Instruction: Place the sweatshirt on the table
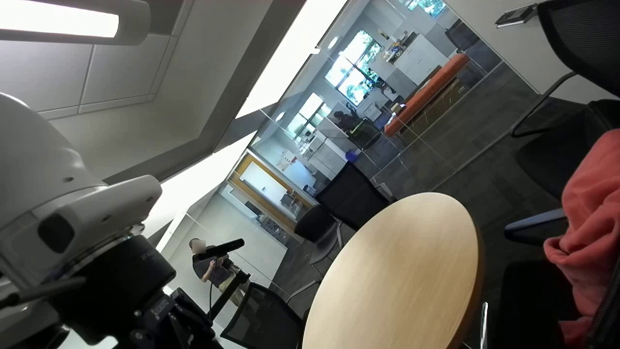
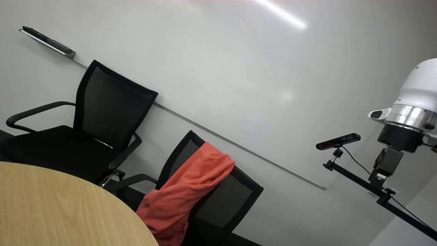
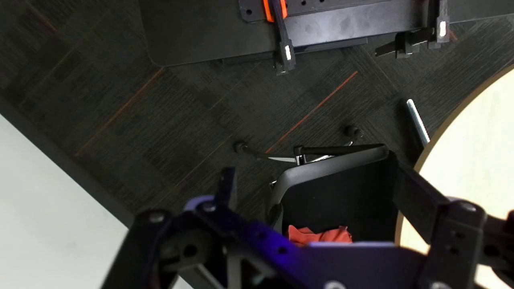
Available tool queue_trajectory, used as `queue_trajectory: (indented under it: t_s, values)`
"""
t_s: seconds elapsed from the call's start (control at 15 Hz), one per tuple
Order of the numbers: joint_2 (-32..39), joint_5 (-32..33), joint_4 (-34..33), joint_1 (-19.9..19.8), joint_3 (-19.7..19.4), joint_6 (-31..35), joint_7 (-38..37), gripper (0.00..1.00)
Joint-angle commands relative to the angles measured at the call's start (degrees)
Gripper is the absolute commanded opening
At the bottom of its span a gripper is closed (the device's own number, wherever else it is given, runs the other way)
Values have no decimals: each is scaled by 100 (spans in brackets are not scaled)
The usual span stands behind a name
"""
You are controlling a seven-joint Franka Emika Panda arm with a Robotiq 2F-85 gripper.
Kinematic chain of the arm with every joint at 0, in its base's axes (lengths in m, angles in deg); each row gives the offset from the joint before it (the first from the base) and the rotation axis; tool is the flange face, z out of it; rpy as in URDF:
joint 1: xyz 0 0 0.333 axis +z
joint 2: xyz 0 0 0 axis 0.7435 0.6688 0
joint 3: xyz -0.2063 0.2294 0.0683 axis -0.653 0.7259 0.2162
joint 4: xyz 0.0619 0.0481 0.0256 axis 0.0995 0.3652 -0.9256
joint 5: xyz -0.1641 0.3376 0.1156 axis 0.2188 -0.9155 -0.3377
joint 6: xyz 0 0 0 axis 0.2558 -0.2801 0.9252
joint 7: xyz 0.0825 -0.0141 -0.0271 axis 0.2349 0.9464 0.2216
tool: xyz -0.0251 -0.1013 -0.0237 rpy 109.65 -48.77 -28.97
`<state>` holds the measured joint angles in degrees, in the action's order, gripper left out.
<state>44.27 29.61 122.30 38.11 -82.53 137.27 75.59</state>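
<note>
The bench (image 2: 61, 208) stands near, at the left. The arm (image 2: 416, 87) is at the right, well apart from it; its jaws are wide apart and hold nothing. Beside the bench is a chair (image 2: 227, 198), and over its back hangs the sweatshirt (image 2: 191, 188). I judge that the reach is in hand; next, the arm must go down to pinch one thick fold. The sweatshirt is coral red, seems soft, and lies rumpled.

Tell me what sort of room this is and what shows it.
Most likely an office meeting room: a pale, curved-edged wooden table, black mesh-backed chairs beside it, and a large, glossy whiteboard on the wall.
</note>
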Motion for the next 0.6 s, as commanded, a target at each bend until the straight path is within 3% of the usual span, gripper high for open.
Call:
queue_trajectory:
  t_s: [0.0, 0.2, 0.53]
  values:
    - [307, -249, -133, 197, 281, 171, -317, 100]
    - [693, -562, -238, 425, 631, 605, -816, 100]
    - [1983, -1204, -692, 579, 1117, 2443, -2344, 100]
